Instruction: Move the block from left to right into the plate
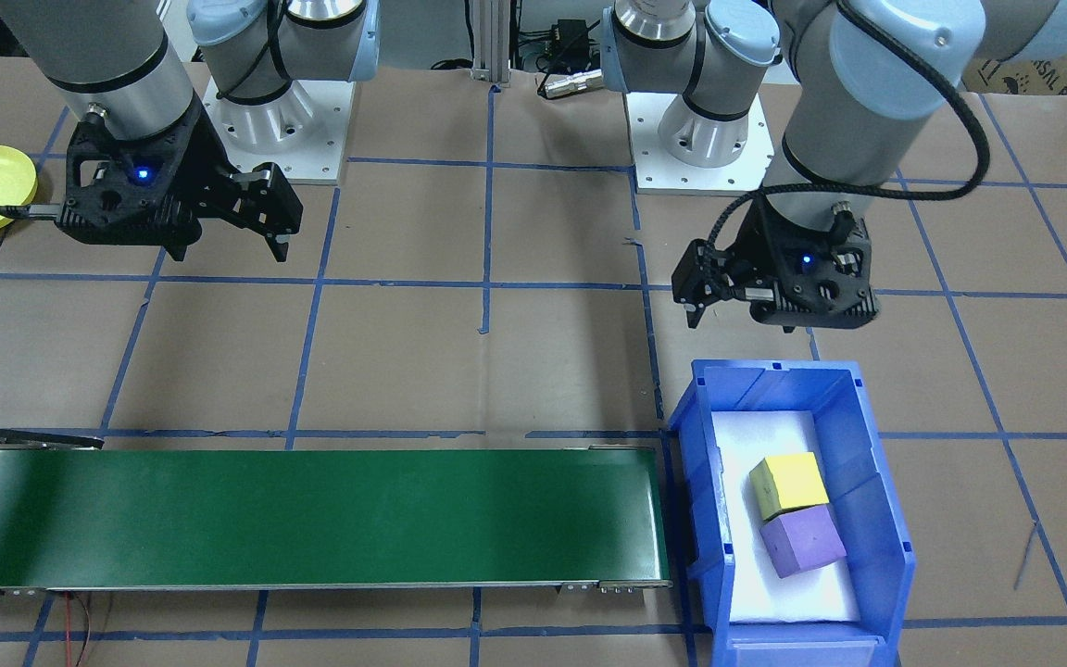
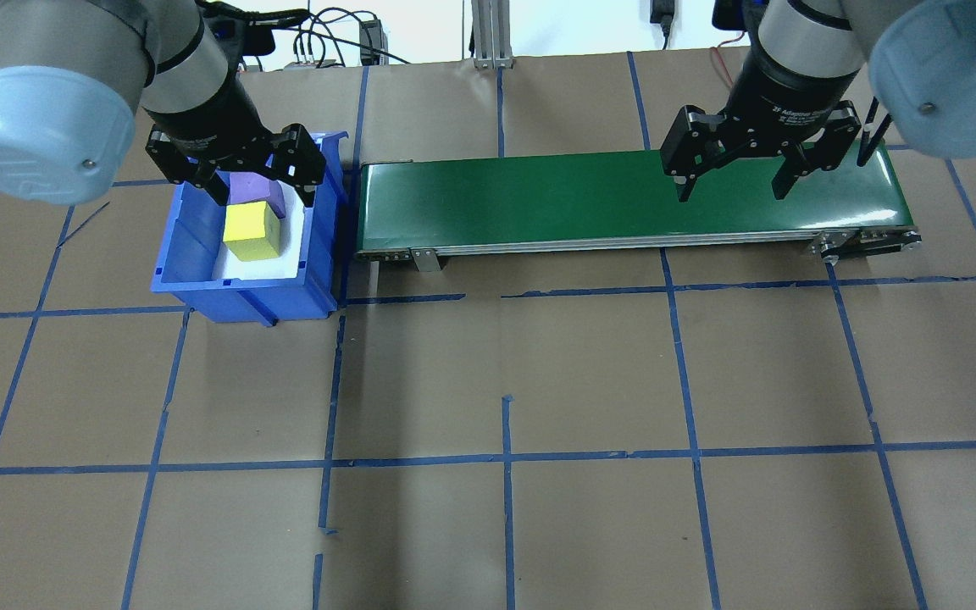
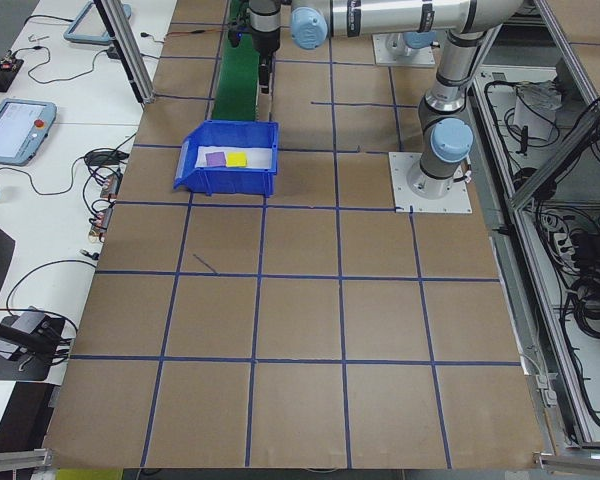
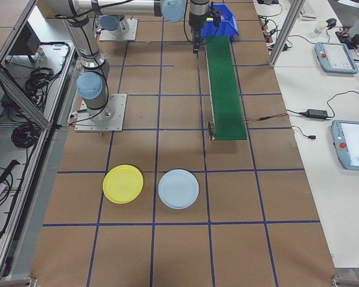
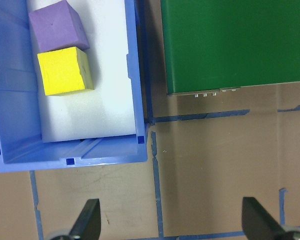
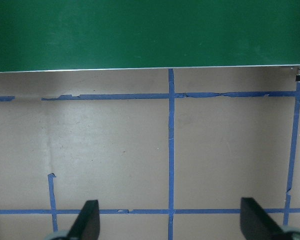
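You're looking at a brown table (image 2: 539,373) gridded with blue tape. In the overhead view, a blue bin (image 2: 191,284) sits upper left, right beside the green conveyor belt (image 2: 590,199) running across the top. In the right-side view, a yellow plate (image 4: 123,183) and light blue plate (image 4: 178,189) lie side by side, lower centre.

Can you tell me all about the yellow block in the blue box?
The yellow block is a small cube that looks like soft foam, with plain, slightly dented faces. It sits inside the blue bin on a white pad, turned a little askew to the bin walls. One side presses against the purple block beside it. Nothing holds it: the left hand hangs open, short of the bin, on the robot's side of it.
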Tool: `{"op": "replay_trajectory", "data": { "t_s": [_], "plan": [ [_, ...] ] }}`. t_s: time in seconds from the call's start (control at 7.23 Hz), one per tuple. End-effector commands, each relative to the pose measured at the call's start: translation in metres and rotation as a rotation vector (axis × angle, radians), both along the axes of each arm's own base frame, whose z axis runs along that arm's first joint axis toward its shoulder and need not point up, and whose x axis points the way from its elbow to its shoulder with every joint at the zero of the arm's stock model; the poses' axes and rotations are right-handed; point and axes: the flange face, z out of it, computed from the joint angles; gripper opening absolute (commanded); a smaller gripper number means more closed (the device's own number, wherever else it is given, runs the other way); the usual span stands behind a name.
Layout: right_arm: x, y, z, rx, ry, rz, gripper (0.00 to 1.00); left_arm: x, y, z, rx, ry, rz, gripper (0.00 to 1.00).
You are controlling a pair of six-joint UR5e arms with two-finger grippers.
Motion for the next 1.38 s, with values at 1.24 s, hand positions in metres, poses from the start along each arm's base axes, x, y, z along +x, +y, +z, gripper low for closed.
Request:
{"op": "replay_trajectory", "data": {
  "t_s": [1.24],
  "plan": [
    [0.000, 0.000, 0.000, -0.002, 0.000, -0.001, 1.00, 0.078, -0.104, -0.141, -0.005, -0.007, 0.022, 1.00]
  ]
}}
